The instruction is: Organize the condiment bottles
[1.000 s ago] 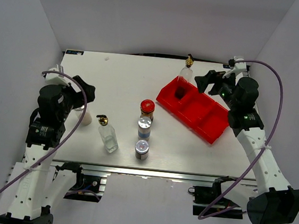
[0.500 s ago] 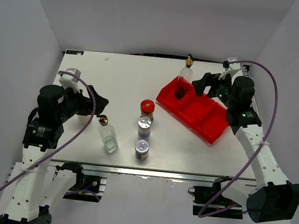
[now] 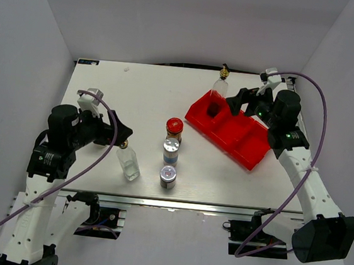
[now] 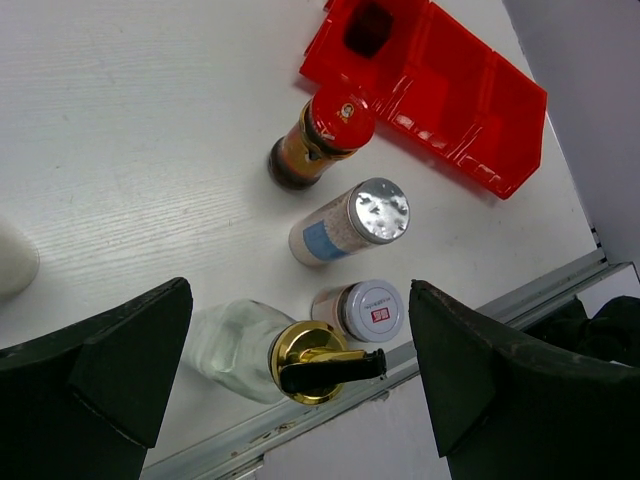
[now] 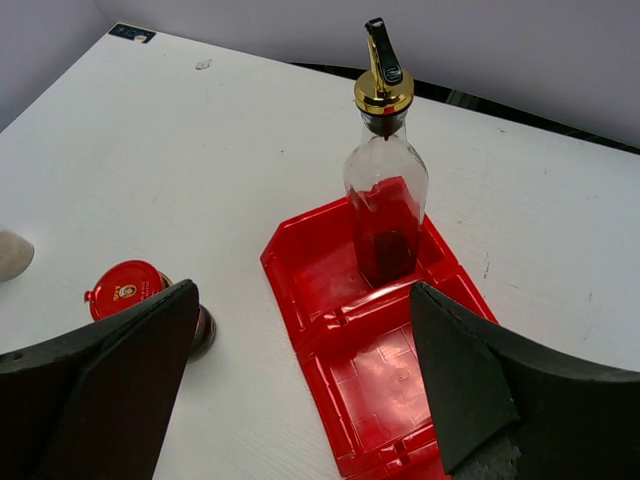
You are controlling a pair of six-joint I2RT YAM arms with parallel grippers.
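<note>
1. The left hand (image 4: 298,312) was held wide open over the bench (image 4: 130,120), with nothing gripped.
2. A clear spouted bottle (image 4: 235,352) was seen upright just below it, framed between the fingers.
3. Beside it, a red-lidded jar (image 4: 318,140), a tall shaker (image 4: 350,222) and a short shaker (image 4: 368,308) were lined up in a row.
4. The right hand (image 5: 300,300) was spread wide, empty, above the red tray (image 5: 375,390).
5. The second spouted bottle (image 5: 386,190) was stood in the tray's end compartment.

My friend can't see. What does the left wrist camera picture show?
The open left claw hovers over a clear glass bottle with a gold-and-black spout. Beyond stand two silver-capped shakers, a red-lidded jar and a red tray on a white table.
</note>
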